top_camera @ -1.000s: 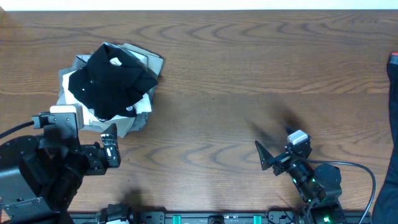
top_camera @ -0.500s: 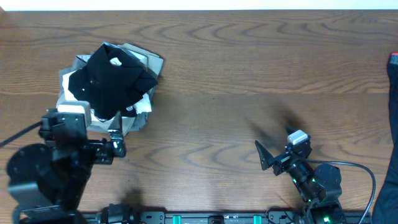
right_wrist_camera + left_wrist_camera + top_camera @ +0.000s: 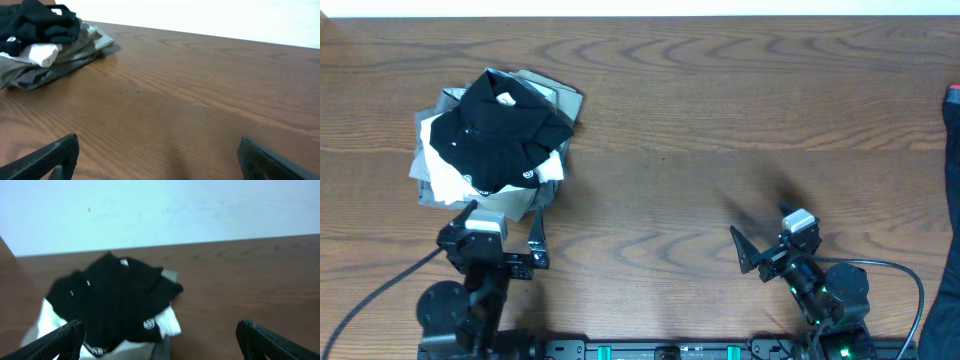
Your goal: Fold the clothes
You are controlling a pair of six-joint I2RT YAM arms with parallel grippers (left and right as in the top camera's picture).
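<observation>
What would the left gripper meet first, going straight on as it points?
The clothes pile: the left gripper, open, frames the black T-shirt on top. Depth is unclear; the lower white fabric may come first.

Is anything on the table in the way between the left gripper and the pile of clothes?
Nothing visible. The left gripper, fingers open, faces the clothes at the pile's near edge, with no other object between them.
</observation>
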